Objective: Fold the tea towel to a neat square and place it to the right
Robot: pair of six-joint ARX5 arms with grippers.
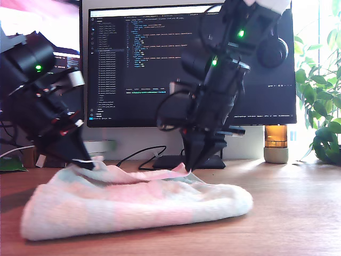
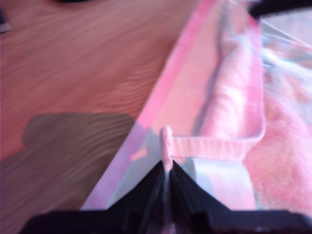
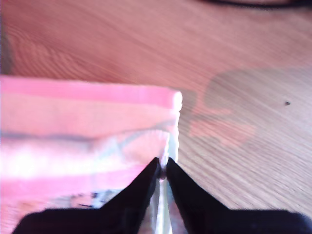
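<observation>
Claws of both arms pinch the tea towel (image 1: 133,205), folded on the wooden worktop (image 1: 298,213): first claw (image 2: 167,168) nips its pink hem, second claw (image 3: 163,170) grips a corner edge before a monitor (image 1: 160,64).

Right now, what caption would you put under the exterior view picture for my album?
Two black grippers, one and another, pinch the far edge of a folded tea towel on a wooden desk.
</observation>
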